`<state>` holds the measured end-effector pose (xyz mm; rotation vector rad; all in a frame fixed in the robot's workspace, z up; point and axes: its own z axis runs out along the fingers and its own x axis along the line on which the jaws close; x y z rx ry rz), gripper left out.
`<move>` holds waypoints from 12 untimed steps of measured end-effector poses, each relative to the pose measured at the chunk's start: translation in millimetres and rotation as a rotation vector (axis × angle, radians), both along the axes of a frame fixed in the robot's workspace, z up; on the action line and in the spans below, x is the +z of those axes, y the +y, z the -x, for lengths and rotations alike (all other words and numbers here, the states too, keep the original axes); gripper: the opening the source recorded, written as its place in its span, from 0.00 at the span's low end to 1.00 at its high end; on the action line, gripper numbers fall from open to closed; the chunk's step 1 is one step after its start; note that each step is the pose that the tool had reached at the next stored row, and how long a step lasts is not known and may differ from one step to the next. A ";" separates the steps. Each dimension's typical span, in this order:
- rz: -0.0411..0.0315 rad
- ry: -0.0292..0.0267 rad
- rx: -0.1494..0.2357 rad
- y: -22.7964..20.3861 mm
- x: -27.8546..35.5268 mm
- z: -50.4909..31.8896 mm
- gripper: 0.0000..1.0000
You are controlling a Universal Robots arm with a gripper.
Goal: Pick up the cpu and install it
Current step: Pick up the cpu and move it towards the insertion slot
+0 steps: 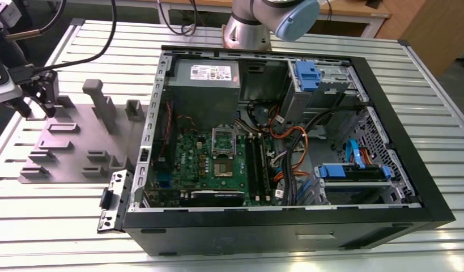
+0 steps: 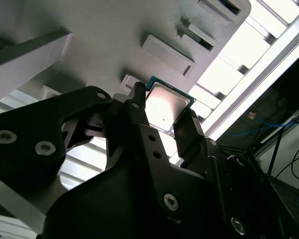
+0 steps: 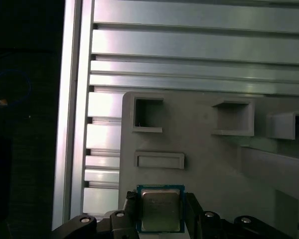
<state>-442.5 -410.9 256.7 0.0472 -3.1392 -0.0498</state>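
The cpu (image 2: 165,105), a small square chip with a silvery top and a thin rim, sits between my gripper's two black fingers in both wrist views, and its edges touch them. My gripper (image 2: 163,108) is shut on the cpu (image 3: 160,210), just above the grey holder plate (image 3: 214,164). In the exterior view my gripper (image 1: 37,107) hangs over the far corner of that plate (image 1: 73,156), at the exterior view's left. The green motherboard (image 1: 192,156) lies inside the open computer case (image 1: 292,226), with its socket (image 1: 222,167) in the middle.
The holder plate carries several raised grey blocks and posts (image 1: 102,105). Inside the case are a power supply (image 1: 205,79), cables (image 1: 292,141) and blue drive brackets (image 1: 351,171). The ribbed metal table (image 1: 66,226) spreads around everything; its edge runs close to my gripper.
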 end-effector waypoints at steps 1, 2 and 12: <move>0.0000 0.0000 0.000 0.0 0.3 0.0 0.47; 0.0000 0.0000 0.000 0.0 0.7 0.0 0.47; 0.0001 0.0001 0.000 0.0 3.3 0.0 0.47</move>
